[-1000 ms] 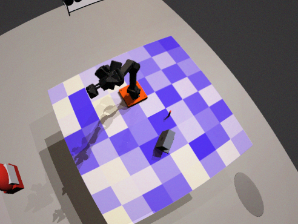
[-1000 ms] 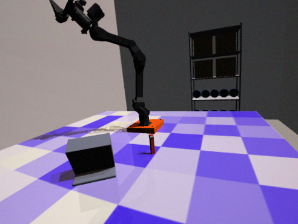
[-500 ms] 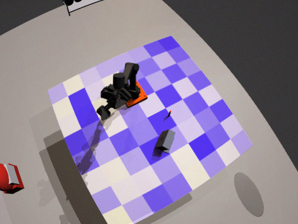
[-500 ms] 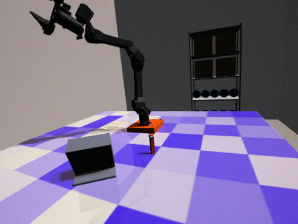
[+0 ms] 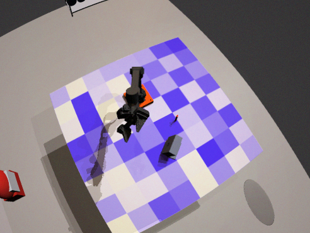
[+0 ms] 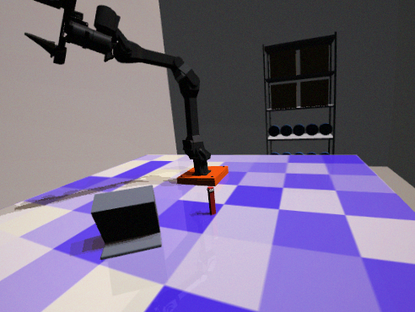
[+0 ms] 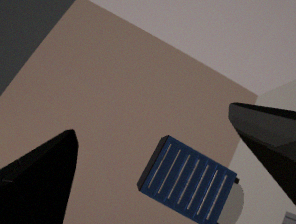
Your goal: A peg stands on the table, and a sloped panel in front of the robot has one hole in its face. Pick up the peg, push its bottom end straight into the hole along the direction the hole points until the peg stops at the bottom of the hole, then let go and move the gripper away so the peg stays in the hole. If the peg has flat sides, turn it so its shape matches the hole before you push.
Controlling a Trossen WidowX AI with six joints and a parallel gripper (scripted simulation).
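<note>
The small red peg (image 5: pixel 176 118) (image 6: pixel 212 202) stands upright on the table, in front of the orange robot base. The grey block with the sloped panel (image 5: pixel 173 145) (image 6: pixel 124 201) stands farther out from the base than the peg. Its hole cannot be made out in any view. My gripper (image 5: pixel 132 136) (image 7: pixel 154 123) is open and empty. It is high above the table, at the upper left in the exterior view and partly cut off there. It is well away from peg and panel, and neither shows in the wrist view.
The orange base plate (image 5: pixel 147 99) (image 6: pixel 221 173) carries the arm on the checkered table (image 5: pixel 201 167) (image 6: pixel 312 228). A shelf rack (image 6: pixel 299 137) stands far behind. A red object (image 5: pixel 7 186) is off the table at the left. The wrist view shows a blue ribbed box (image 7: pixel 187 180) in the background.
</note>
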